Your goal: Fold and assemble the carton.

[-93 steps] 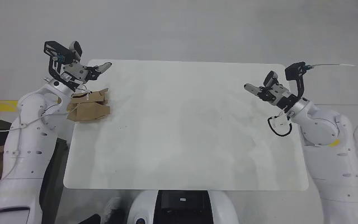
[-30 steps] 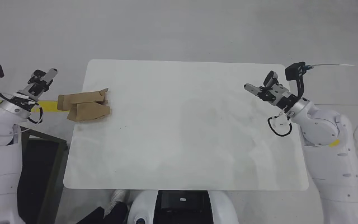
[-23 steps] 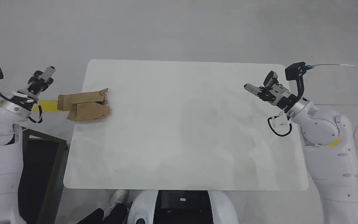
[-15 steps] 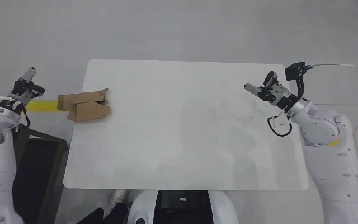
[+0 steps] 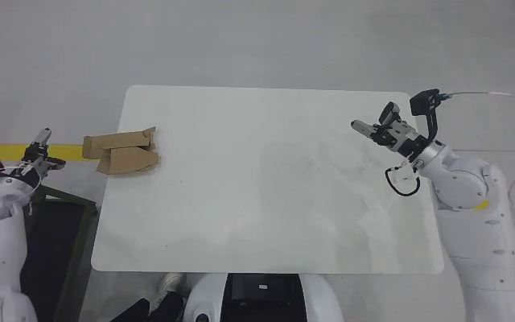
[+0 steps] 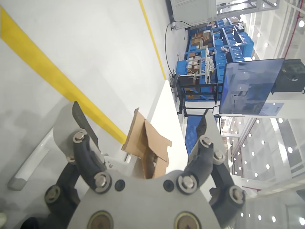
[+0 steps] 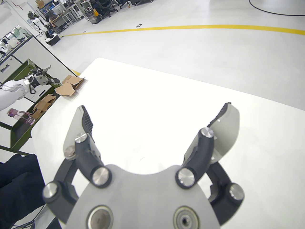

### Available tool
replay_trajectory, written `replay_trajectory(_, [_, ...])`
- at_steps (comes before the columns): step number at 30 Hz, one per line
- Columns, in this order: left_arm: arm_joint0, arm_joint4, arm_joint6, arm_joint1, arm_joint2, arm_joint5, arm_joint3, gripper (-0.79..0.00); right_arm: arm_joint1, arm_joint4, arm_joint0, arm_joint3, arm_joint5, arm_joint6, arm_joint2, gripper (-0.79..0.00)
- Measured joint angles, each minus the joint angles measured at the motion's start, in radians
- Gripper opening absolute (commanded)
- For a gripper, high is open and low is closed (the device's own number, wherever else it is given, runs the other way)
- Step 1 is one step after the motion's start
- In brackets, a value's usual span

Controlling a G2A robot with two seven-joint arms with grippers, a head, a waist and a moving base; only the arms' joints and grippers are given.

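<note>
In the left wrist view the carton's (image 6: 147, 144) near end is hidden behind the base of the left claw (image 6: 141, 107). From above, the carton is too small to tell how its flaps fold, and the left arm (image 5: 12, 209) is cut off by the picture's edge

Carton (image 5: 121, 153) lies on the table's (image 5: 273, 201) left edge (partly overhanging).
</note>
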Motion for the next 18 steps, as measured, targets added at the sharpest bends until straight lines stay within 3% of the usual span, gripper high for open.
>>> replay_trajectory(5, [-0.05, 0.047, 0.006, -0.017, 0.059, -0.03, 0.089, 0.0, 0.0, 0.0, 0.0, 0.0, 0.0, 0.0, 0.0, 0.0])
replay_trajectory(15, [-0.107, 0.02, -0.157, -0.042, 0.114, -0.119, 0.169, 0.0, 0.0, 0.0, 0.0, 0.0, 0.0, 0.0, 0.0, 0.0])
replay_trajectory(16, [-0.112, 0.018, -0.161, -0.045, 0.118, -0.122, 0.172, -0.034, 0.0, 0.0, 0.0, 0.0, 0.0, 0.0, 0.0, 0.0])
replay_trajectory(18, [-0.124, 0.012, -0.166, -0.052, 0.128, -0.121, 0.181, -0.696, 0.0, 0.0, 0.0, 0.0, 0.0, 0.0, 0.0, 0.0])
